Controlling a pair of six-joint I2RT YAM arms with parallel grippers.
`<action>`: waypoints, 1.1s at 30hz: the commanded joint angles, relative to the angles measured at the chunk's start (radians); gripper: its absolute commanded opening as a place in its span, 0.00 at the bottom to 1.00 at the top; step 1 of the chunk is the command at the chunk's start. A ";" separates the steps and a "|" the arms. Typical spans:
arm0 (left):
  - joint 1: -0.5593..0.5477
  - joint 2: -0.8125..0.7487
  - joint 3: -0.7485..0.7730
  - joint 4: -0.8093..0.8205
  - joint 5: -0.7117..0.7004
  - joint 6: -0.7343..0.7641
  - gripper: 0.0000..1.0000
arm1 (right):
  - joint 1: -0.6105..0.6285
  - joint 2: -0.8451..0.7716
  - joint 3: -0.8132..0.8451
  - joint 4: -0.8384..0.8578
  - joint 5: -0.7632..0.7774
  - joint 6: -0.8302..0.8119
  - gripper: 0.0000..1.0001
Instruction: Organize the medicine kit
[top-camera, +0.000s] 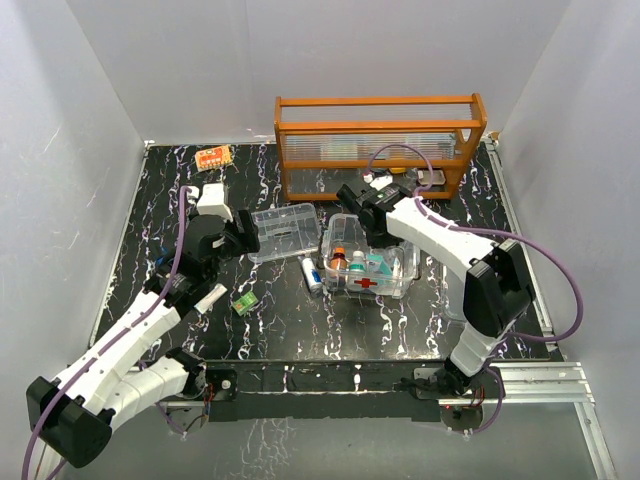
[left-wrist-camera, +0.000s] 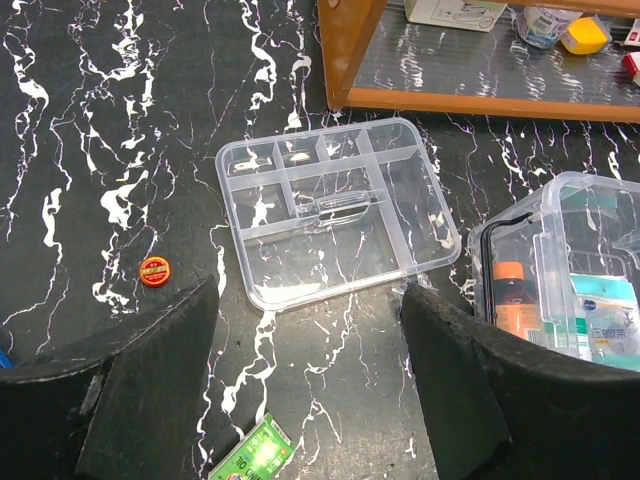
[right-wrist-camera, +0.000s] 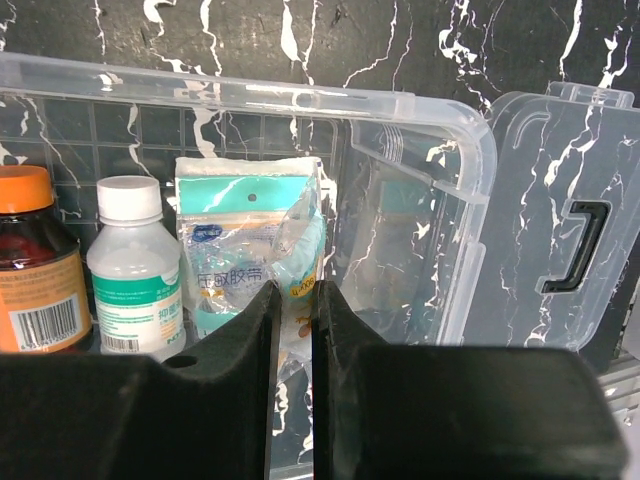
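Medicine kit box (top-camera: 368, 268) at mid-bench, lid (right-wrist-camera: 560, 230) off and lying just beside it, likely for loading from above. Divided tray (left-wrist-camera: 335, 210) flat and empty just left of the box, apparently due to go in last. Left pincer (left-wrist-camera: 310, 290) spread wide and held still, high beside the tray's left side. Right pincer (right-wrist-camera: 295, 300) pressed together inside the box, against a teal sachet (right-wrist-camera: 250, 240); impossible to tell whether pinching it.

Counted in the box: one orange-capped bottle (right-wrist-camera: 35, 270), one white-capped bottle (right-wrist-camera: 135, 270), one sachet. Loose on the bench (top-camera: 300, 330): one small white vial (top-camera: 311, 273), one green packet (top-camera: 243, 304), one red cap (left-wrist-camera: 154, 270).
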 joint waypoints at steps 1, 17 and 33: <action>-0.004 -0.028 0.020 0.002 -0.024 0.014 0.73 | -0.002 0.014 0.041 -0.025 0.019 0.000 0.00; -0.005 -0.005 0.029 -0.008 -0.043 0.008 0.74 | -0.003 0.086 -0.051 0.105 -0.189 -0.045 0.23; -0.004 0.002 0.031 -0.011 -0.032 0.003 0.75 | -0.002 0.016 -0.086 0.174 -0.237 -0.034 0.38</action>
